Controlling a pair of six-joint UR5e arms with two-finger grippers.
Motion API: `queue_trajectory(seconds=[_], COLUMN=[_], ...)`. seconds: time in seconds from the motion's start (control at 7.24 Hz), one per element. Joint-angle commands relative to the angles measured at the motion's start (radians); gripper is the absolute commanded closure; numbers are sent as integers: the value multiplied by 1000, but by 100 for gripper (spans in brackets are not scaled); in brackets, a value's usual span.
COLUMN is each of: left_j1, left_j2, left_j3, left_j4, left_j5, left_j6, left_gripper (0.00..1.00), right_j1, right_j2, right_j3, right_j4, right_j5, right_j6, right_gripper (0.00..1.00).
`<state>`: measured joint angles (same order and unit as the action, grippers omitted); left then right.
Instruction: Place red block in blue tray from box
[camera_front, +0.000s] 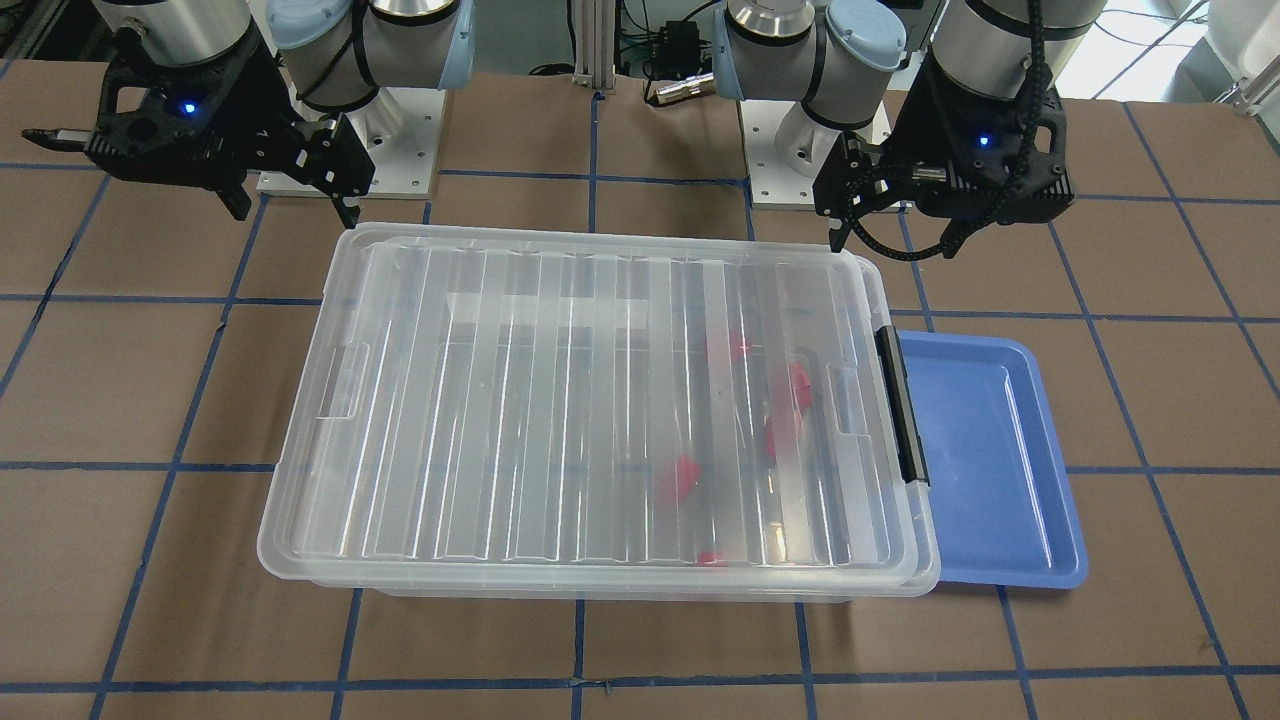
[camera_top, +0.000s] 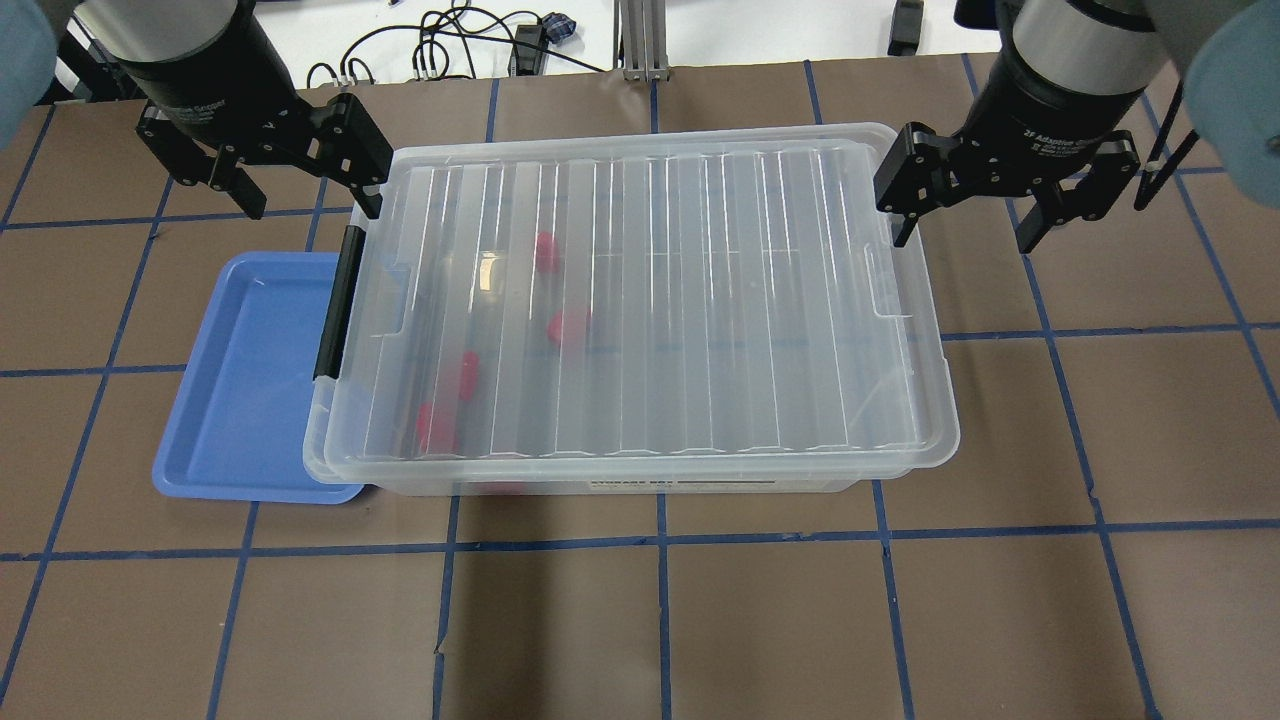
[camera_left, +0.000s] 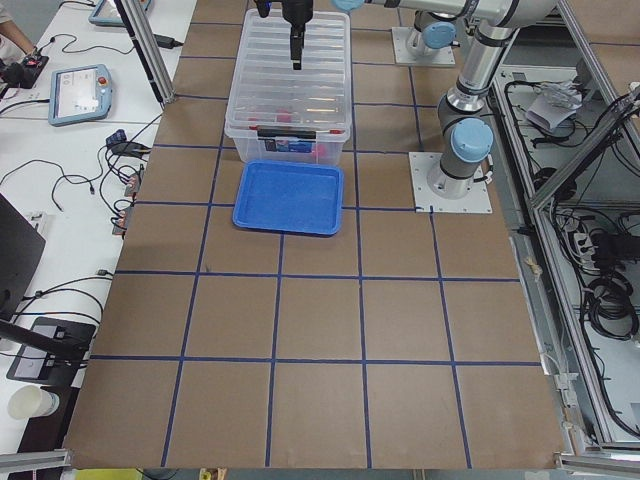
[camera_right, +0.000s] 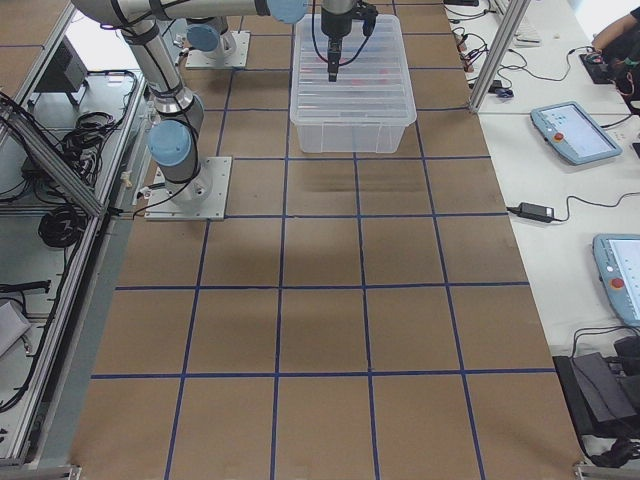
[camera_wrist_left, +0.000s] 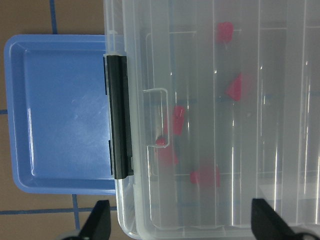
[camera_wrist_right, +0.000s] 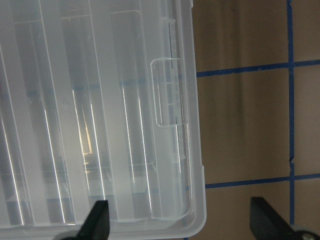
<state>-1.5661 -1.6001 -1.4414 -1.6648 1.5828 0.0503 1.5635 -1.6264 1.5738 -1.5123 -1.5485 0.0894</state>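
The box (camera_top: 640, 300) is a clear bin with its ribbed lid on and a black latch bar (camera_top: 335, 300) at its left end. Several red blocks (camera_top: 546, 250) lie inside toward that end, blurred through the lid; they also show in the left wrist view (camera_wrist_left: 179, 119). The blue tray (camera_top: 250, 380) sits empty, partly tucked under the box's left end. My left gripper (camera_top: 305, 200) is open and empty above the box's far left corner. My right gripper (camera_top: 968, 225) is open and empty above the far right corner.
The table (camera_top: 640, 620) is brown with blue tape grid lines. The arm bases (camera_front: 350, 150) stand on the near side of the box. Cables (camera_top: 450, 40) lie past the far edge. A clear lid tab (camera_wrist_right: 165, 92) sits at the box's right end.
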Motion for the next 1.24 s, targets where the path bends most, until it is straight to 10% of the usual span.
queue_trajectory(seconds=[0.0, 1.11], left_j1=[0, 0], left_j2=[8, 25], left_j3=[-1, 6], left_j4=[-1, 7], left_j5=[0, 0], left_j6=[0, 0], left_gripper=[0, 0], right_j1=[-16, -71], right_j2=[13, 261], right_j3=[3, 25], right_j4=[-9, -232], right_j5=[-4, -12], right_j6=[-20, -23], right_gripper=[0, 0])
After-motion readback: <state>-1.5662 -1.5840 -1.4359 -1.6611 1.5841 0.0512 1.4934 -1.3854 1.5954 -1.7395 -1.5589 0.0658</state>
